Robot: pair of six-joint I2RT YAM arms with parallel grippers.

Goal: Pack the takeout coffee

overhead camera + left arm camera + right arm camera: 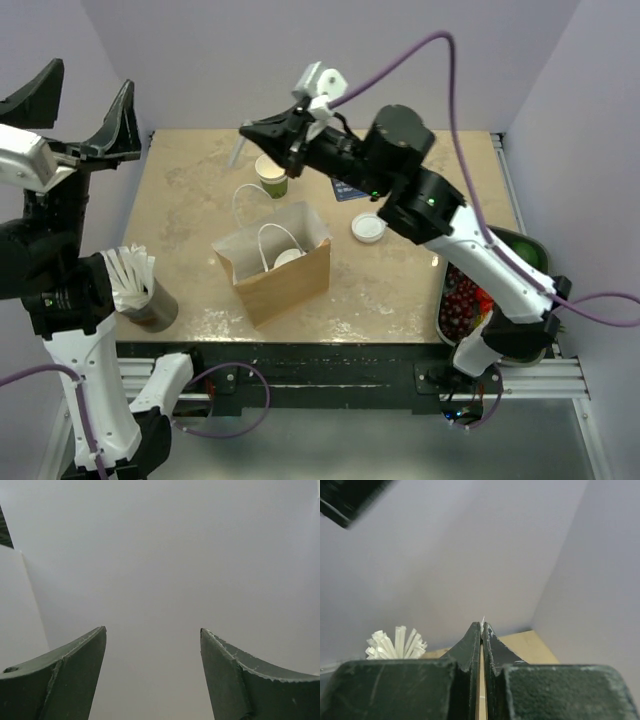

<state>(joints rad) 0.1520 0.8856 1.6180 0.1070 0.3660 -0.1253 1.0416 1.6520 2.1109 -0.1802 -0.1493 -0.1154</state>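
A brown paper bag (pixel 285 275) with white handles stands open mid-table. Inside it a round white lid (pixel 288 257) shows, apparently the takeout coffee; its body is hidden by the bag wall. A lidless green-and-cream cup (pixel 271 177) stands behind the bag. My right gripper (pixel 245 130) (pixel 482 624) hovers left of that cup, shut on a thin white straw (pixel 236 153) that hangs from its tips. My left gripper (pixel 90 78) (pixel 152 628) is raised at the far left, open and empty, facing the wall.
A loose white lid (pixel 368 228) lies right of the bag, with a blue card (pixel 348 191) behind it. A dark cup of white straws (pixel 135 280) (pixel 395 642) stands at the front left. A container of red items (pixel 462 295) and a green bowl (pixel 522 248) sit at the right edge.
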